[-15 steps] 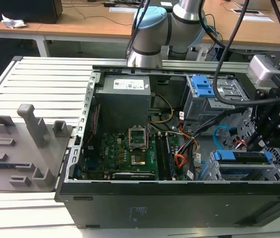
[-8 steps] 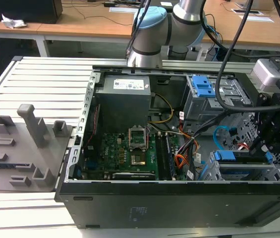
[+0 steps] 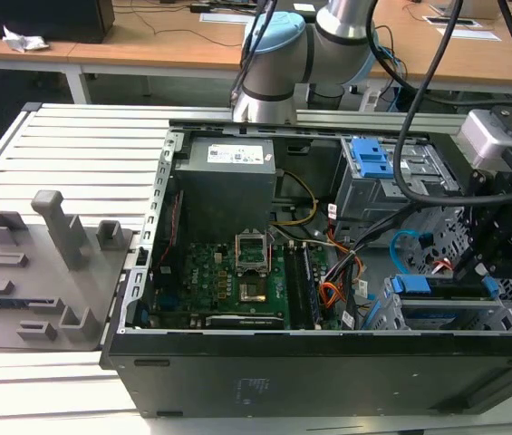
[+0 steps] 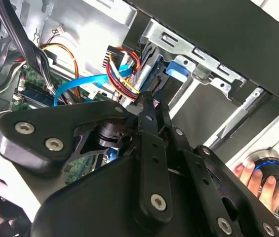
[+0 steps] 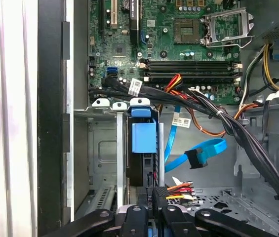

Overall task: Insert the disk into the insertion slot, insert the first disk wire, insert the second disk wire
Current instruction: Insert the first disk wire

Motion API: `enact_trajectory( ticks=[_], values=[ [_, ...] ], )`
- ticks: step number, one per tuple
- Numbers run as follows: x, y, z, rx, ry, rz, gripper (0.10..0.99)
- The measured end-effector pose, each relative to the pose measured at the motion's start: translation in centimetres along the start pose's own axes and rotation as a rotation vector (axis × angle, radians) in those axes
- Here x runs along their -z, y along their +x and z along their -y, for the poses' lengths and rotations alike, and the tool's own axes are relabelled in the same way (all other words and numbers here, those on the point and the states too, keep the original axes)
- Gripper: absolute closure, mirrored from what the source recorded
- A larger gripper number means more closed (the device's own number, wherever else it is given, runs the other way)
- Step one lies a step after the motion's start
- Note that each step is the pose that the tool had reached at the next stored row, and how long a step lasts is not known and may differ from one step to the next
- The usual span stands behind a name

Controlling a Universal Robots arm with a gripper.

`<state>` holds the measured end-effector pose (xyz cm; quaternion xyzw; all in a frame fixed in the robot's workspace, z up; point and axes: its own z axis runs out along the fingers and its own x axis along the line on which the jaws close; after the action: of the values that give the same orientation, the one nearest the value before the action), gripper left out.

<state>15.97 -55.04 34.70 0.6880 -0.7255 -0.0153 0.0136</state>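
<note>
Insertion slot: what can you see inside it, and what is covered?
The disk, in its blue carrier, sits inside the slot. Only its near edge shows; the slot's walls cover its faces and far end.

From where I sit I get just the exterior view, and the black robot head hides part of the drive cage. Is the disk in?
Observer: Yes; in the first wrist view the disk sits in the insertion slot, blue carrier showing.
Operator: And the red wires?
Observer: The first disk wire has its dark plug between the fingers, by the disk.
Operator: The light-blue cable?
Observer: The second disk wire hangs loose, its plug in open air.
</note>
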Motion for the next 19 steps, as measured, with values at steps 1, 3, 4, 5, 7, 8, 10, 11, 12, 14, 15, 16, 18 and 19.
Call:
enact_trajectory(
  ticks=[1,3,4,5,7,8,10,11,12,14,15,16,18,19],
  values=[
    [-0.07,-0.1,0.03,0.0,0.0,0.0013,0.914],
    [-0.2,-0.22,0.23,0.0,0.0,0.0018,0.914],
    [-0.26,-0.26,0.3,0.0,0.0,0.0021,0.914],
    [-0.34,-0.26,0.32,0.0,0.0,0.0028,0.914],
    [-0.5,-0.27,0.33,0.0,-0.001,0.0041,0.914],
    [-0.53,-0.27,0.33,0.0,-0.001,0.0043,0.914],
    [-0.62,-0.27,0.38,0.0,-0.001,0.0046,0.914],
    [-0.67,-0.27,0.44,0.0,-0.001,0.0048,0.914],
    [-0.76,-0.28,0.6,0.0,-0.001,0.0046,0.914],
    [-0.98,-0.29,0.79,0.0,-0.002,0.0045,0.914],
    [-1.01,-0.29,0.79,0.0,-0.002,0.0044,0.914],
    [-1.08,-0.29,0.79,0.0,-0.002,0.0043,0.914],
    [-1.12,-0.29,0.8,0.0,-0.002,0.0046,0.914],
    [-1.14,-0.3,0.8,0.0,-0.002,0.0054,0.914]
  ],
)
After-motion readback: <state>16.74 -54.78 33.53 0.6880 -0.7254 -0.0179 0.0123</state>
